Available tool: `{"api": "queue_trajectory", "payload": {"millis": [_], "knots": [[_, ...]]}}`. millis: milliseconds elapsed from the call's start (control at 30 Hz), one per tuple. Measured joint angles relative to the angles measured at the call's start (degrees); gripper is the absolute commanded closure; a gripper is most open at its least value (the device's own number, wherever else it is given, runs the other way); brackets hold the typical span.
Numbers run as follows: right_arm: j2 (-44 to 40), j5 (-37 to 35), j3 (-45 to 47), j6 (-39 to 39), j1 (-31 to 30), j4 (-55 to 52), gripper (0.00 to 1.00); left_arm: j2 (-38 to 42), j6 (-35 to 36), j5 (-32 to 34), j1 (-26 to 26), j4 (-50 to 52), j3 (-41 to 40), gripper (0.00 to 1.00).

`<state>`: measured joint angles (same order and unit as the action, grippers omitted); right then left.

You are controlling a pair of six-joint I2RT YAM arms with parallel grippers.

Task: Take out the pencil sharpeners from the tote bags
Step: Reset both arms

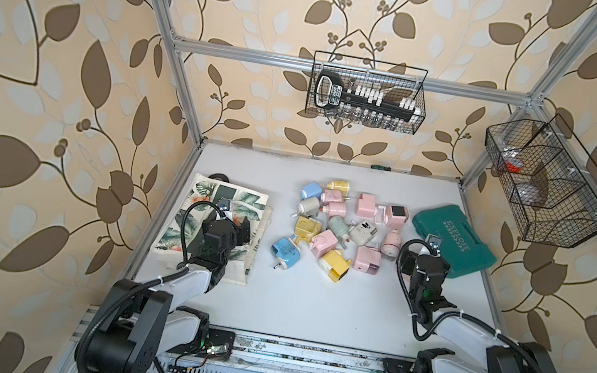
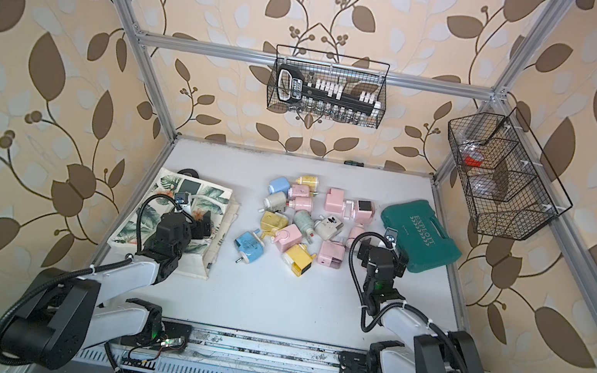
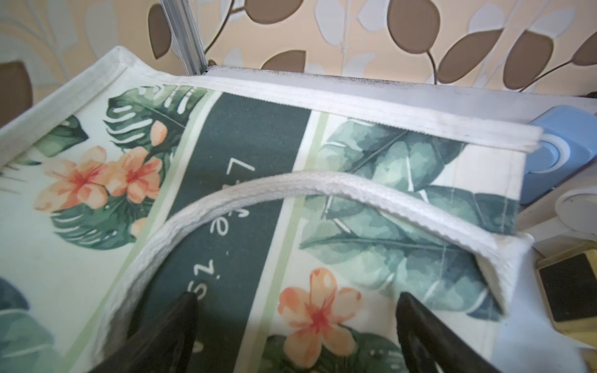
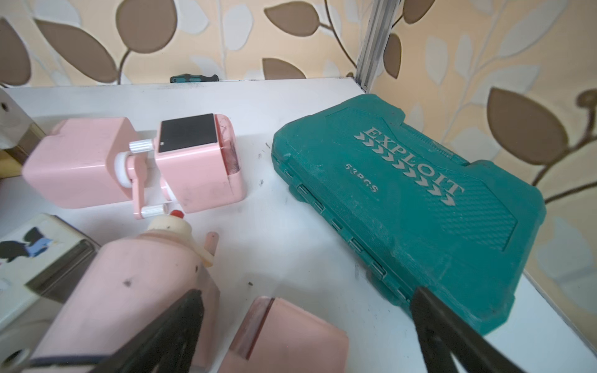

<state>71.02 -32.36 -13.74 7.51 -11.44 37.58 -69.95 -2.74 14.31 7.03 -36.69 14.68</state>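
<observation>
Your left pincer [image 3: 295, 303] hangs wide open over the flat tote bag [image 1: 204, 207] at the desk's [image 1: 310, 307] left side, gripping nothing. Your right pincer [image 4: 305, 310] gapes empty between the teal case [image 4: 420, 200] and the pencil sharpeners [image 1: 339, 226] heaped mid-desk.

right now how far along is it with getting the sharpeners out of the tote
Mostly done, it seems: a heap of pencil sharpeners lies loose on the table, and the tote bag lies flat. Nothing is in hand: the left claw is open over the bag's printed face, the right claw open beside the teal case. Whether any sharpener remains inside the bag cannot be told.
</observation>
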Motion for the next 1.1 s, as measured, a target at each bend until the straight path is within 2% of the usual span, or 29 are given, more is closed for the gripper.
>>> {"api": "queue_trajectory", "payload": {"millis": [167,233,400,500,567,800,1100], "knots": [[7.1,2.3,1.0,-1.4,4.3,15.2,0.01,-6.0,2.5,-0.9,0.0,-4.9,0.5,0.05],[8.8,4.1,1.7,-1.4,6.3,17.9,0.01,-8.3,3.1,-1.7,0.0,-5.9,1.7,0.05],[13.0,9.9,2.2,-2.7,6.8,26.2,0.01,-10.9,4.0,-2.9,0.0,-9.0,2.6,0.05],[14.6,12.8,1.8,-2.9,7.4,25.0,0.01,-13.4,4.8,-4.5,0.0,-13.0,1.8,0.05],[15.0,13.8,0.9,-2.8,8.1,24.6,0.01,-14.5,5.3,-5.1,-0.5,-12.5,2.2,0.01],[15.0,16.6,-1.0,-2.6,9.3,22.5,0.00,-15.1,4.6,-9.5,-4.0,-8.4,6.5,0.01],[15.0,17.6,-1.0,-2.6,9.3,22.1,0.00,-15.1,4.3,-10.7,-4.1,-7.2,6.7,0.01]]}}
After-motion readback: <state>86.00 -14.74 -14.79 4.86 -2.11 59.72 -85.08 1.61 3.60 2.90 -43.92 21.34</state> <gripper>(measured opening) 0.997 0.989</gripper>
